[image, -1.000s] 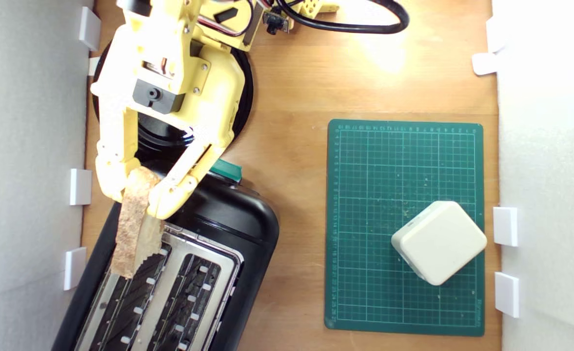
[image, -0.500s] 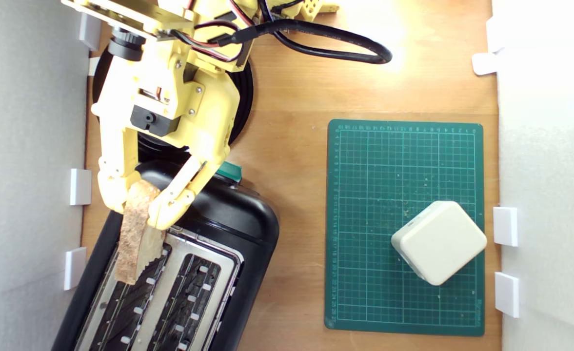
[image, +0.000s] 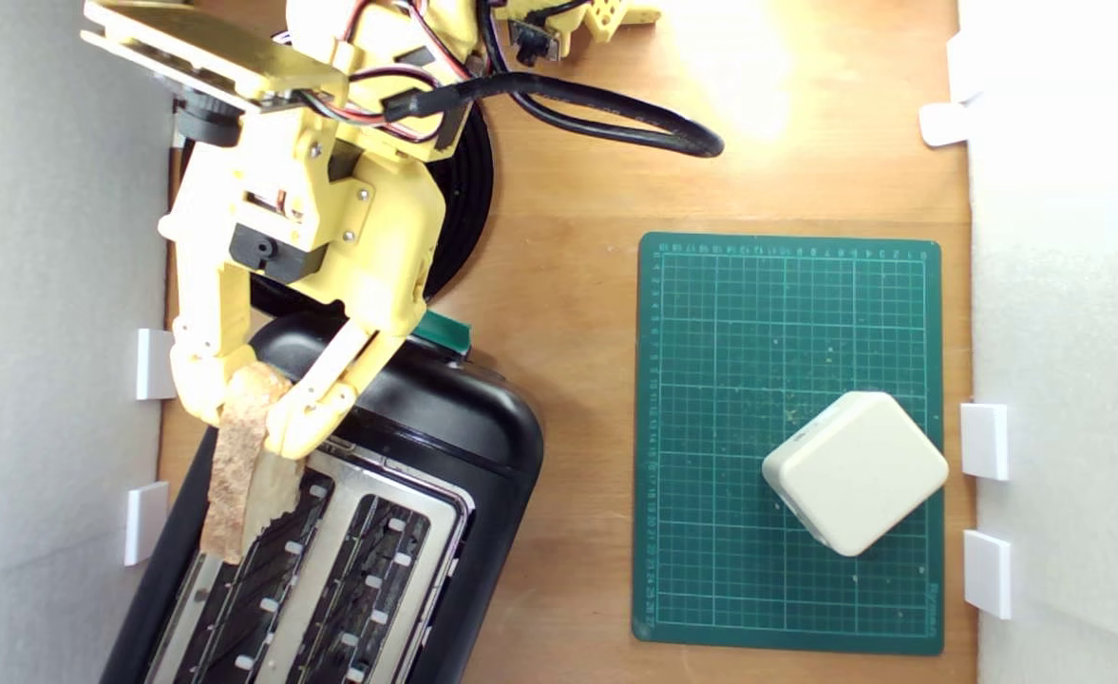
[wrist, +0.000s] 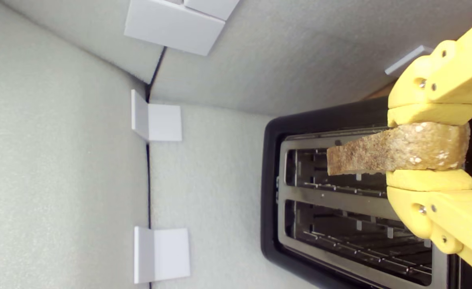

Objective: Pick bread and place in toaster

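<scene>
The tool (image: 240, 416) is squeezed tight on the bread (image: 236, 465), one yellow finger on each flat side. It holds the bread at one end, and the rest of the slice sticks out past the finger tips.

The bread looks light and fairly thick. It is likely soft in the middle and a bit firmer along the crust, so a hard squeeze could squash it or make crumbs. The flat sides near the thick end look like the best place to hold it, and that is where the tool has it now. Its crust is tan-brown and rough, with small pale specks, and the slice gets thinner toward the far tip.

Just past the finger tips is the toaster (image: 464, 427), black with a shiny metal top. The bread hangs over the slot nearer the grey wall (wrist: 59, 180) and is not inside yet.

Farther off, a green mat (image: 710, 427) lies on the bench (image: 568, 190) with a cream block (image: 853, 472) on it.
</scene>
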### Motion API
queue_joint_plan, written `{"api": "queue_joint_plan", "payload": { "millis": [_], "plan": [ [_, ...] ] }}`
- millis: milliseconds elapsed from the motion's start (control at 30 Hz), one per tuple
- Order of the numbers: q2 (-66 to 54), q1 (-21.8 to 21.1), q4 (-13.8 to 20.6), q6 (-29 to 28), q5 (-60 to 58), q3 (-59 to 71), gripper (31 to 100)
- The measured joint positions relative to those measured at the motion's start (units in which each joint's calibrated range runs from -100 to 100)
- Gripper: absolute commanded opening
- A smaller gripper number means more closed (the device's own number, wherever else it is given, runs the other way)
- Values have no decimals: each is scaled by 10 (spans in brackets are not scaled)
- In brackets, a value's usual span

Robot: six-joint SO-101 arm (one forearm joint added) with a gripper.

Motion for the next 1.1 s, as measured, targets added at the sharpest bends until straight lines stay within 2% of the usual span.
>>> {"api": "queue_joint_plan", "payload": {
  "millis": [433,633,900,1100],
  "plan": [
    [49,-12,0,1,-9,-7,571],
    [55,-10,-36,1,-9,-7,571],
    [87,-11,-42,1,-9,-11,571],
    [97,8,-76,-2,-26,-12,571]
  ]
}}
